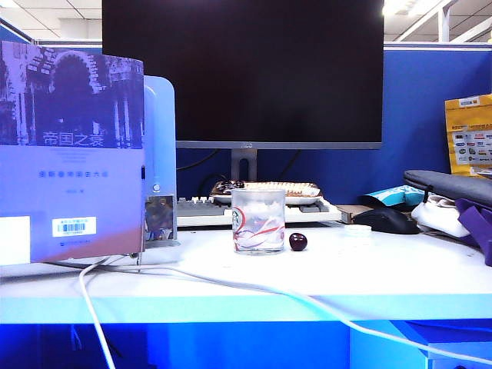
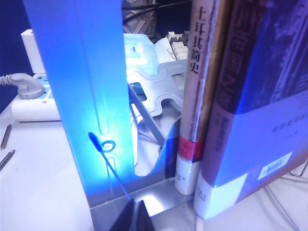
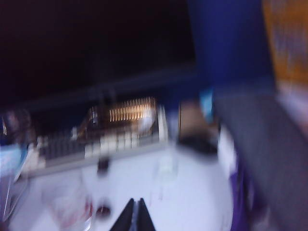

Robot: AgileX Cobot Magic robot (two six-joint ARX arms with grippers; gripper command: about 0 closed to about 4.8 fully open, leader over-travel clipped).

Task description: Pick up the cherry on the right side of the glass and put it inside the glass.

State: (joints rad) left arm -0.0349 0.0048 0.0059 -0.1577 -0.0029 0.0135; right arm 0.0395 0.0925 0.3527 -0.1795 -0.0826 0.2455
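Observation:
The glass (image 1: 258,221), a short clear tumbler with red ribbon lines, stands upright on the white table. Just right of it, a small gap away, lies the dark red cherry (image 1: 297,241). No arm shows in the exterior view. The right wrist view is blurred; in it my right gripper (image 3: 136,203) is shut and empty, above the table, with the cherry (image 3: 103,210) and the glass (image 3: 67,207) still well beyond its tips. My left gripper (image 2: 134,206) is shut with nothing in it, pointing at the foot of a blue bookend (image 2: 82,96).
Books (image 1: 71,150) held by the bookend (image 1: 159,161) stand at the left. Behind the glass are a keyboard (image 1: 257,207) and a monitor (image 1: 242,73). A mouse (image 1: 386,221) and a bag (image 1: 453,188) lie at the right. A white cable (image 1: 231,286) crosses the table front.

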